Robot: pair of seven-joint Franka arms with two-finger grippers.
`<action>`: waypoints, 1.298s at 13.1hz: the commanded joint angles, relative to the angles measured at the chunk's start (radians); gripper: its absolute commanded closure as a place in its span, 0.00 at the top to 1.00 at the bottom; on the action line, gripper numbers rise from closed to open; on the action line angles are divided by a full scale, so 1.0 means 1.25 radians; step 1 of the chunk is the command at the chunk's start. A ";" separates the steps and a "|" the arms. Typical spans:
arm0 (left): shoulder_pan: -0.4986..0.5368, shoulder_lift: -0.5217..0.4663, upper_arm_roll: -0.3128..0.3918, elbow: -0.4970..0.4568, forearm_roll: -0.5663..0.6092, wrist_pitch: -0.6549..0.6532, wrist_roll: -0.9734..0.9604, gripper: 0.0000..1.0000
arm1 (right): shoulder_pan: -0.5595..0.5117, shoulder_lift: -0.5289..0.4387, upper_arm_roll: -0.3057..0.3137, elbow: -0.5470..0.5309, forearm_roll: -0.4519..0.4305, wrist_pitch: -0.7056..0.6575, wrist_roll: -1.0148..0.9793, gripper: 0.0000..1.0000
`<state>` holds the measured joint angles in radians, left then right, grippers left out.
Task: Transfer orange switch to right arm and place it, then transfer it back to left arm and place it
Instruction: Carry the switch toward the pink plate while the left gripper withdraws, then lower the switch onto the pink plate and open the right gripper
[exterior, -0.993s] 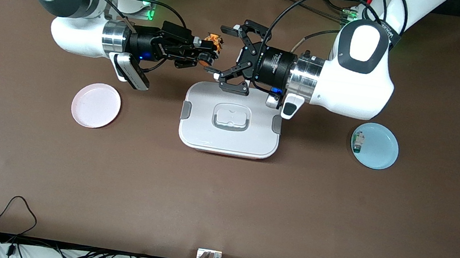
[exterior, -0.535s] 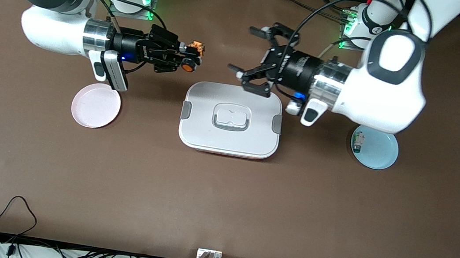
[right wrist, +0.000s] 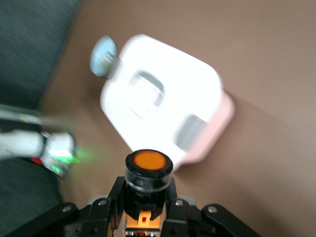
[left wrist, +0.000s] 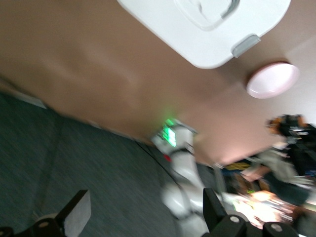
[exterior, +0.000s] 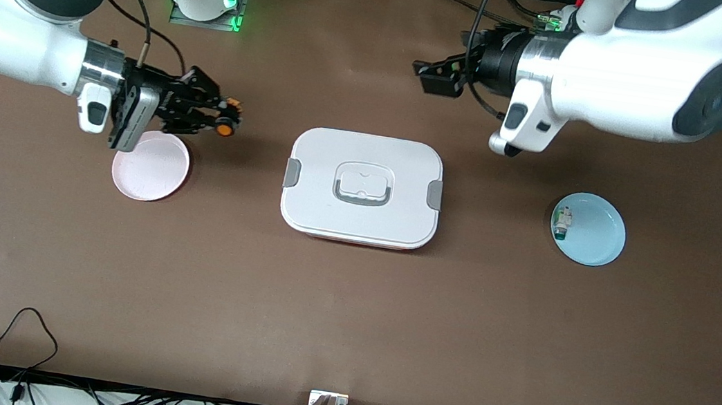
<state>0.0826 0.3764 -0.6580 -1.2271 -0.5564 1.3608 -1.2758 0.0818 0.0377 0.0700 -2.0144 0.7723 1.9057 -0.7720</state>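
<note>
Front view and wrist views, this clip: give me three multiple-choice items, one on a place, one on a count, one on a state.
1. The small white-and-teal part lies
A) on the light blue round plate
B) on the pink plate
C) on the lid

2. Round plates on the brown table:
A) one
B) two
C) three

3. The black push-button switch with the orange face is
A) on the large white lidded box
B) held in the right hand
C) held in the left hand

Key: 1 A, it sits at the blue plate's edge. 2 B, the pale pink round plate plus the blue. 3 B, the right wrist view shows it clamped; the left hand is open, holding nothing.
</note>
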 commanded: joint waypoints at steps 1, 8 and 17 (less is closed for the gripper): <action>0.000 -0.037 0.002 -0.001 0.122 -0.070 0.154 1.00 | -0.015 0.000 0.009 0.016 -0.196 0.002 -0.035 0.36; 0.016 -0.074 0.007 -0.011 0.327 -0.100 0.525 0.99 | -0.016 0.057 0.009 0.006 -0.625 0.044 -0.220 0.36; 0.071 -0.099 0.018 -0.031 0.342 -0.100 0.617 0.99 | -0.032 0.081 0.009 -0.137 -0.869 0.274 -0.320 0.36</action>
<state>0.1519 0.3024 -0.6424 -1.2287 -0.1537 1.2390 -0.5492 0.0679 0.1483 0.0722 -2.1627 -0.2621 2.2216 -1.1480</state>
